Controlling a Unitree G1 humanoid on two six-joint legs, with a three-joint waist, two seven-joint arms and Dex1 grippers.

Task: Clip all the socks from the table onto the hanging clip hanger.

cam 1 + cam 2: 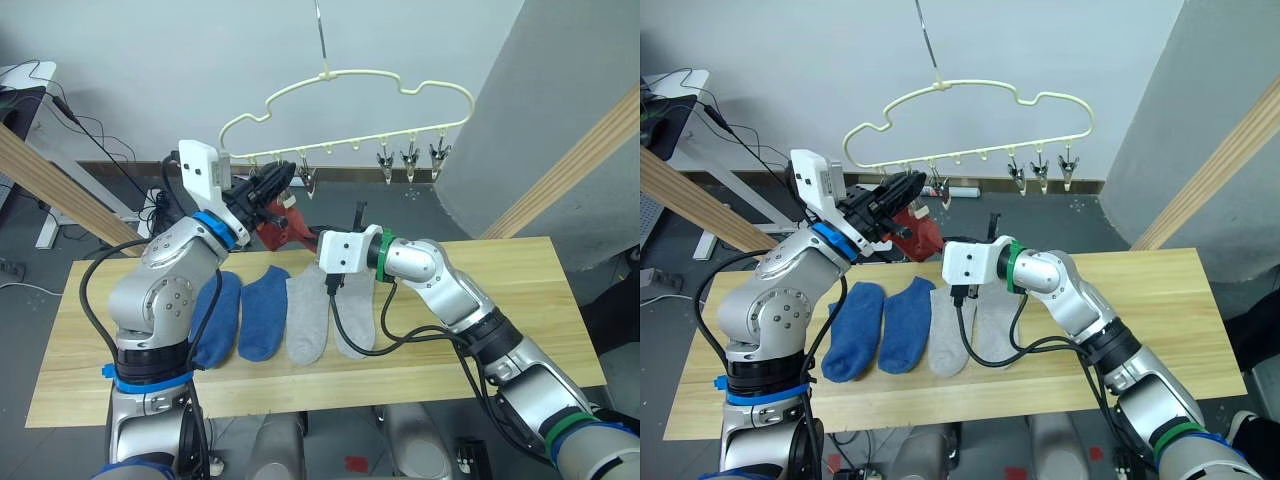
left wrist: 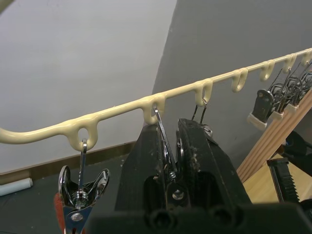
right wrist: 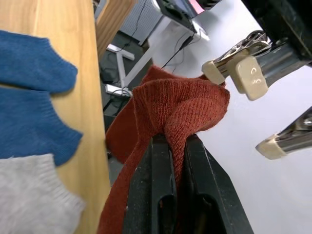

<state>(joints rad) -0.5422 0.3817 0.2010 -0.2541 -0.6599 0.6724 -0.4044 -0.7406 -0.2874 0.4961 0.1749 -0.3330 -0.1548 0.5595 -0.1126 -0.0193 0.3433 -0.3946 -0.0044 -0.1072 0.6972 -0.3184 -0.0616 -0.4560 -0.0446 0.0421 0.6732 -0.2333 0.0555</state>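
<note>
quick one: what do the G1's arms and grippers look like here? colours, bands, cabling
Silver-grey metallic arm shells on both sides. Left arm has blue bands, right arm green bands. White wrist blocks with loose black cables looping along each arm. Left gripper and right gripper each have two black fingers.

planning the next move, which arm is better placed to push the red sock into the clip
Right. The right gripper is shut on the rust red sock, its bunched edge beside a clip. The left gripper is occupied, shut on a clip on the hanger.
</note>
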